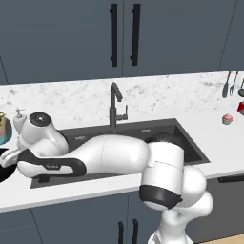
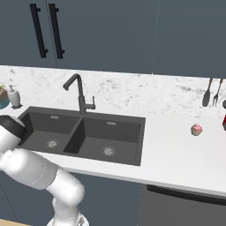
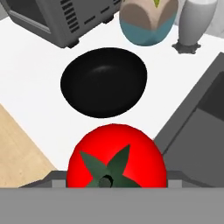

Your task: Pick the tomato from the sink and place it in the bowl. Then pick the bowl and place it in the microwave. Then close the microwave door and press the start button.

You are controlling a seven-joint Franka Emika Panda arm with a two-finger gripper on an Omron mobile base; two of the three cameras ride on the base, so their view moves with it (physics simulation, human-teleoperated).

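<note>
The tomato (image 3: 116, 157), glossy red with a green stem star, sits close up at the bottom of the hand view, and my gripper (image 1: 5, 157) is shut on it; its fingertips are hidden behind the fruit. Just beyond the tomato, the black bowl (image 3: 103, 82) rests empty on the white counter, and a sliver of the bowl (image 1: 2, 172) shows at the left edge of the left base view. A corner of the microwave (image 3: 65, 17) stands behind the bowl. The dark double sink (image 1: 143, 131) lies to the right of my hand, its basins (image 2: 110, 132) empty.
A potted plant (image 3: 148, 22) and a soap dispenser (image 3: 192, 22) stand behind the bowl. The dark faucet (image 1: 114, 107) rises behind the sink. A pink cupcake (image 2: 196, 129) sits on the right counter, with utensils (image 2: 211, 92) hanging on the wall. The counter's front edge (image 3: 26, 131) is near the bowl.
</note>
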